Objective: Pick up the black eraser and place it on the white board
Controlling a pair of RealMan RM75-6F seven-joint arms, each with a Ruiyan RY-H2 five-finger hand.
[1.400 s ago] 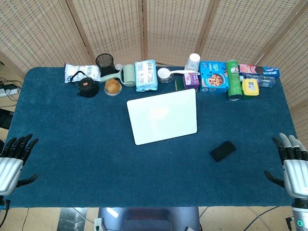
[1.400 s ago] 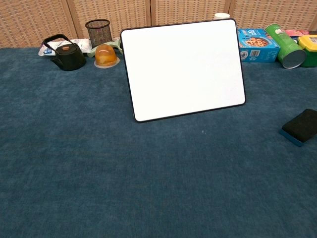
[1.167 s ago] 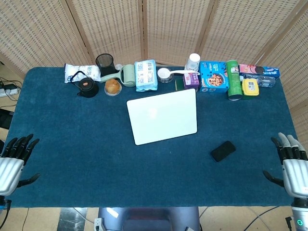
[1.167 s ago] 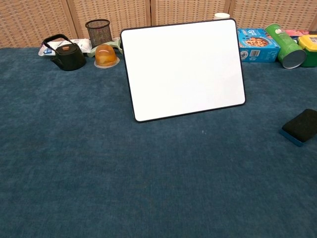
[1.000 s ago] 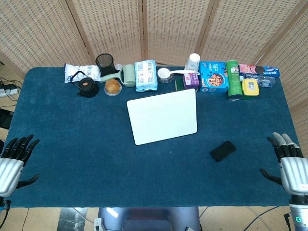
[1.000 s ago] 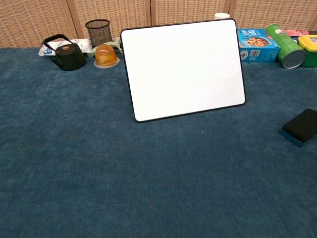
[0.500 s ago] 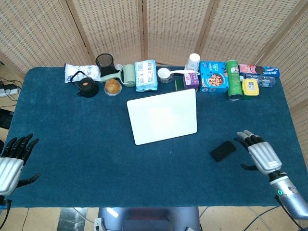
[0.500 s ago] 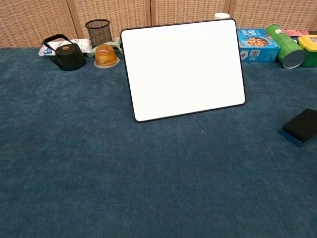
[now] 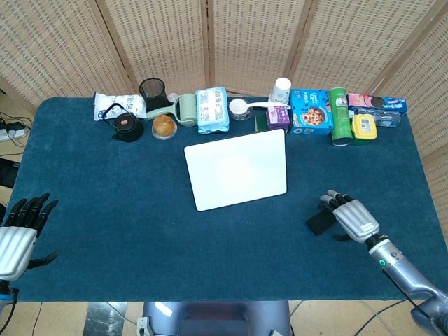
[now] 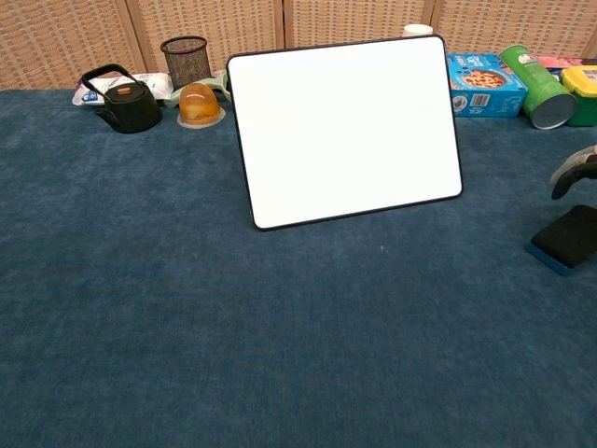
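Note:
The black eraser (image 9: pixel 321 221) (image 10: pixel 570 237) lies on the blue cloth, right of and below the white board (image 9: pixel 236 169) (image 10: pixel 347 128). My right hand (image 9: pixel 353 218) hovers over the eraser's right end with fingers spread, holding nothing; in the chest view only a fingertip (image 10: pixel 572 171) shows at the right edge, above the eraser. My left hand (image 9: pixel 19 230) rests open at the table's front left corner, far from both objects.
A row of items lines the far edge: black teapot (image 9: pixel 124 125), mesh cup (image 9: pixel 152 89), orange jelly cup (image 9: pixel 164 127), wipes pack (image 9: pixel 211 110), blue cookie box (image 9: pixel 311 112), green can (image 9: pixel 339 116), yellow container (image 9: pixel 364 127).
My right hand has travelled left from the table's right edge to just over the eraser. Eraser, board and left hand have not moved.

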